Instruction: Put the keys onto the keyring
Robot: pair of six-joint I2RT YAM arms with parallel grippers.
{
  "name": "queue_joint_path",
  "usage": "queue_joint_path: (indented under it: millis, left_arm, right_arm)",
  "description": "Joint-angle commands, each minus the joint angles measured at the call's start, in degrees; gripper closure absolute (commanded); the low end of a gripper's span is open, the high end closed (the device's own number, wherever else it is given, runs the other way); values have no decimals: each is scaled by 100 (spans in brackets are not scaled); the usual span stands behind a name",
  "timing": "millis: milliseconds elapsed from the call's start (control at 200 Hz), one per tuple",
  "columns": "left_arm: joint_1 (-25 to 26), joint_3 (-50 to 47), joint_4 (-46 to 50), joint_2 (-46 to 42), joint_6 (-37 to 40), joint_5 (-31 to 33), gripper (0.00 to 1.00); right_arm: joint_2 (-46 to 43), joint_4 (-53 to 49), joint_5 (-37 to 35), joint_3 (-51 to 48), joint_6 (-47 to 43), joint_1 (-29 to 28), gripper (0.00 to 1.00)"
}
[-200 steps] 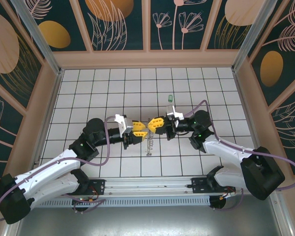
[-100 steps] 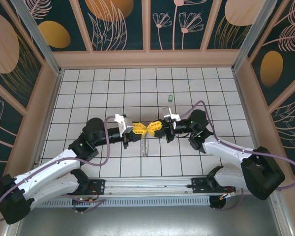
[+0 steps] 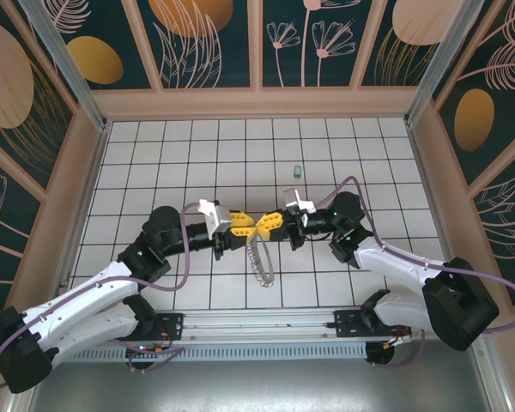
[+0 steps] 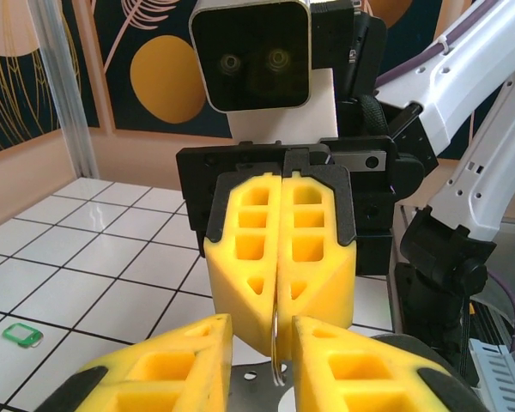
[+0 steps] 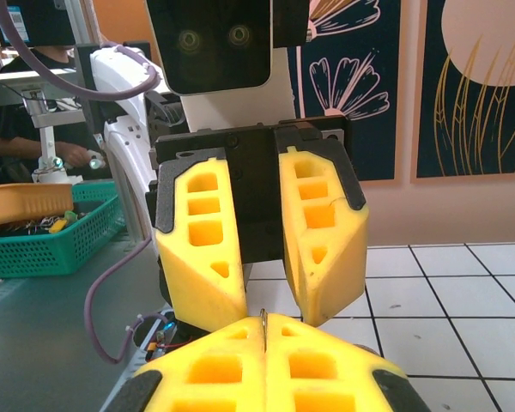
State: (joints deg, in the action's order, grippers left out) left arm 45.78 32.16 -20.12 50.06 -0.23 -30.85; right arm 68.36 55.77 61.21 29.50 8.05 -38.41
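The keyring (image 3: 260, 263), a thin bumpy chain loop, hangs down from where the two yellow-fingered grippers meet over the middle of the tiled floor. My right gripper (image 3: 268, 225) is shut on its thin metal edge (image 5: 263, 323), fingers pressed together (image 5: 263, 333). Facing it tip to tip, my left gripper (image 3: 247, 227) is open; the ring's wire (image 4: 276, 348) stands in the gap (image 4: 262, 333) between its fingers without being pinched. The tiny green key (image 3: 298, 171) lies on the floor beyond the grippers, and shows low and left (image 4: 21, 335) in the left wrist view.
Wooden walls (image 3: 257, 103) close off the tiled floor at the back and sides. A metal rail (image 3: 257, 324) runs along the near edge by the arm bases. Off the table, a green basket (image 5: 43, 232) shows in the right wrist view.
The two grippers still meet tip to tip. The hanging chain has swung and spread lower and to the right.
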Motion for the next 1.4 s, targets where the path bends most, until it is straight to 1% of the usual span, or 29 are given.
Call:
queue_joint_path:
  millis: [0, 245, 505, 1076, 1261, 1326, 1391]
  left_arm:
    - [-1, 62, 13, -62, -6, 119, 76]
    - [-1, 18, 53, -41, -33, 218, 76]
    - [-1, -4, 63, -41, -23, 236, 78]
    - [10, 36, 69, 126, -17, 93, 83]
    - [3, 35, 108, 157, -1, 88, 86]
    - [33, 36, 121, 175, 10, 89, 90]
    - [82, 57, 159, 213, 37, 105, 91]
  right_arm:
    - [-177, 498, 137, -32, 100, -70, 100]
    - [-152, 906, 76, -111, 258, -70, 100]
    - [38, 1476, 59, -179, 561, -70, 100]
    - [54, 1427, -30, -94, 549, -75, 100]
    - [38, 1393, -89, -84, 522, -76, 100]
    - [27, 1378, -109, -76, 521, -71, 100]
    - [20, 1358, -118, -54, 513, -74, 100]
